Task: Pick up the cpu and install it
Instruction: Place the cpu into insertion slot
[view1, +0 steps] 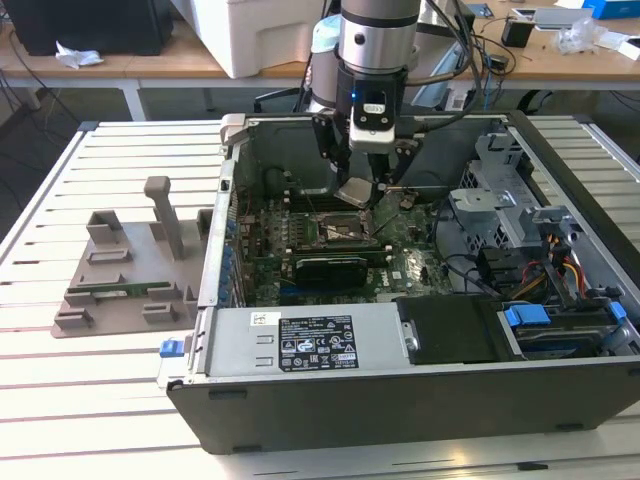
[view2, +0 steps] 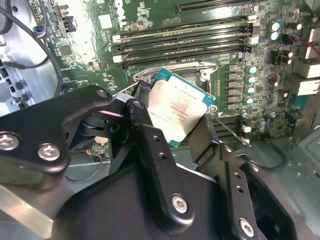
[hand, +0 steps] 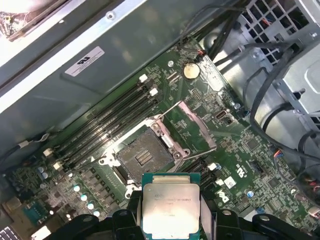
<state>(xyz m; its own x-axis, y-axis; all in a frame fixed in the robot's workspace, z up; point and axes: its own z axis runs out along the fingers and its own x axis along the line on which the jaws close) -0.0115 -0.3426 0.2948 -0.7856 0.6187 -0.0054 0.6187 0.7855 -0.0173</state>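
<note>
silver-grey flat square cpu (hand: 171, 205) is clamped by its edges in the black hand (view1: 358, 182), hovering above the open metal-framed socket (hand: 141, 156) on the green motherboard (hand: 240, 150). seating it well likely means keeping it level, with corners matched and no force.

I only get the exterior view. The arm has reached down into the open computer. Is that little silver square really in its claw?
Observer: Yes. In the first wrist view the claw pinches the cpu by two opposite edges, with its metal top facing the camera.
Operator: And the place it goes in, is that ready?
Observer: The socket lies open with its contacts showing, and its metal frame is folded back to one side.
Operator: What sits next to the socket?
Observer: Long black slots run alongside it on the green board.
</note>
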